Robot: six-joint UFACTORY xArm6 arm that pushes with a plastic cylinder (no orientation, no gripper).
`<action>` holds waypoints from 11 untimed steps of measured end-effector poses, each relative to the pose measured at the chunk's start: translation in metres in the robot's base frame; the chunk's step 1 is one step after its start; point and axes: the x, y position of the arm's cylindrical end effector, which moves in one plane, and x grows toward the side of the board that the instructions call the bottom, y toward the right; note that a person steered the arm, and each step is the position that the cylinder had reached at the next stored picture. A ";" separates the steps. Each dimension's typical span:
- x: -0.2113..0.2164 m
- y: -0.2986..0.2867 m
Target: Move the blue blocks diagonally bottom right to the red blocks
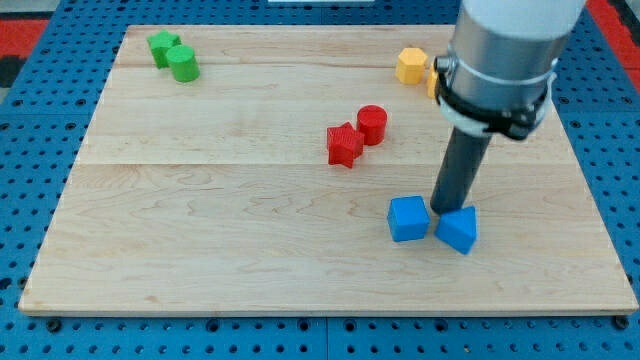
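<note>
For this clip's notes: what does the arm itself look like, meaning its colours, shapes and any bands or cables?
The arm's end is a wide, light grey cylinder, cut off by the view's top. A black clamp-like ring circles its lower edge, over a thin white band. From it drops a straight, dark grey round rod, much narrower, ending at my tip. No cables, markings or jaws show.

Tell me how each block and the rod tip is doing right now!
Blue cube: flat, beside my tip.
Blue angled block: touching my tip.
My tip: down between both blues.
Red star block: flat, touching red cylinder.
Green blocks: together.
Yellow block: partly hidden neighbour.
</note>
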 end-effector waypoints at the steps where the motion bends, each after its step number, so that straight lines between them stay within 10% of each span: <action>1: -0.034 0.001; 4: 0.013 -0.039; 8: -0.191 -0.010; 11: -0.187 -0.072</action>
